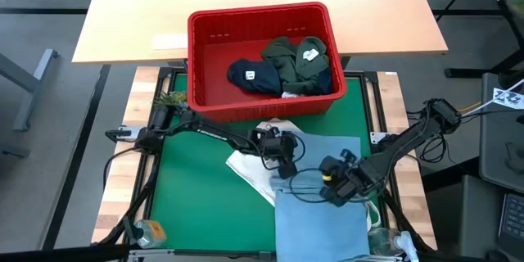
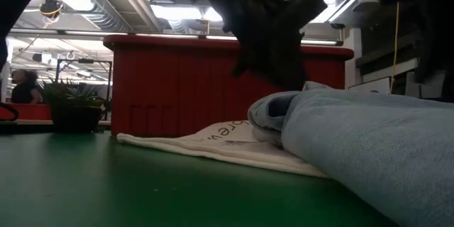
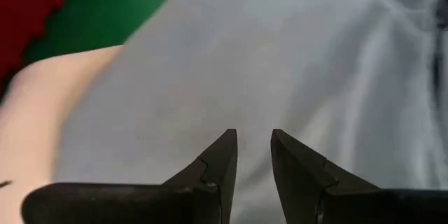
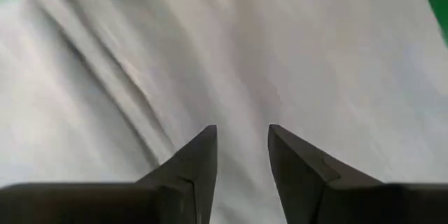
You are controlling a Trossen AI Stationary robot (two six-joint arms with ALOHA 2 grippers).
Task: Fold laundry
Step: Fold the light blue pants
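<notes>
Denim garment [image 1: 321, 213] directly beneath both parted pincers [image 1: 285, 162].

A: What kind of place is this?
B: A lab or industrial workspace. Exposed ceiling ducts [image 2: 85, 7] and strip lights [image 2: 170, 10] run overhead.
A: Anything else?
B: A green-topped desk [image 1: 205, 205] with cabled robot arms on a grey floor [image 1: 49, 115]; a potted plant [image 2: 74, 103] at nine o'clock.

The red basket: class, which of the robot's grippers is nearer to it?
Left. The left gripper hovers over the light blue garment not far in front of the red basket; the right gripper is farther forward.
</notes>
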